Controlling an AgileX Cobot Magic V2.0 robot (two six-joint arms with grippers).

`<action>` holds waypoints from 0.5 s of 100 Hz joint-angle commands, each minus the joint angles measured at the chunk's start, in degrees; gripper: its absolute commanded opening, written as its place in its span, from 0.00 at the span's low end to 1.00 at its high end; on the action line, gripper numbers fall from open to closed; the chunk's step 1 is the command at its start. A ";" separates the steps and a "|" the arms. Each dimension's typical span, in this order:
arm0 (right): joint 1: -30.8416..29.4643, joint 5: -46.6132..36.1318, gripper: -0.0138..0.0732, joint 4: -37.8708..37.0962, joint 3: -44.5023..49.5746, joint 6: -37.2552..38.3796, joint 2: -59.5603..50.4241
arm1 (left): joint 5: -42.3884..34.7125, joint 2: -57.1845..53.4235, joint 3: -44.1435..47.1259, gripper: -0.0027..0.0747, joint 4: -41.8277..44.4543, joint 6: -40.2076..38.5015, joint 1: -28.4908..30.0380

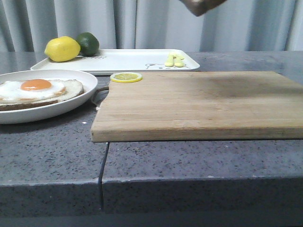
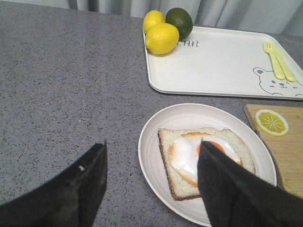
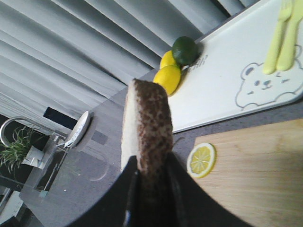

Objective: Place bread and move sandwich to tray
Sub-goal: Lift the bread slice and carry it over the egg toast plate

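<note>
- Front view: the sandwich [image 1: 40, 92] sits on its round white plate at the left of the grey desk [image 1: 189, 165], the plate's rim just beside the wooden board [image 1: 199, 104]. Behind both lies the tray [image 1: 128, 60], carrying a lemon [image 1: 62, 48] and a lime [image 1: 88, 43] at its left end and pale yellow cutlery [image 1: 174, 60] at its right end. A lemon slice [image 1: 126, 77] rests on the board's far left corner. At the top edge a dark brown corner of the bread [image 1: 201, 5] pokes into the picture, high above the board; my right end effector itself is out of sight here.
- Left wrist view: my left end effector [image 2: 151, 182] is released, its two dark fingers [image 2: 80, 189] spread wide apart and holding nothing. It hangs over the sandwich [image 2: 206, 161], one finger over the plate's near side, the other over bare desk [image 2: 61, 85]. The tray [image 2: 222, 66] lies beyond the plate, with two lemons [image 2: 162, 38] and the lime [image 2: 179, 21] at one corner and the cutlery [image 2: 279, 61] next to the bear drawing.
- Right wrist view: my right end effector [image 3: 150, 189] is clenched on the bread [image 3: 147, 127], which stands on edge between the fingers [image 3: 180, 189], crust towards the camera, held in the air above the desk and board [image 3: 255, 170]. The lemon slice [image 3: 201, 160] and tray [image 3: 227, 85] lie below, beyond it.
</note>
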 commanded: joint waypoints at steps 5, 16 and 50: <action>8.11 -6.40 0.10 7.73 -3.10 -0.62 -1.08 | -4.15 0.51 -2.03 0.53 -0.72 -0.06 -0.14; 14.78 -12.20 0.10 10.35 -4.10 -2.16 0.06 | -4.15 0.51 -2.03 0.53 -0.72 -0.06 -0.14; 29.37 -22.37 0.10 10.35 -11.73 -2.16 9.33 | -4.15 0.51 -2.03 0.53 -0.72 -0.06 -0.14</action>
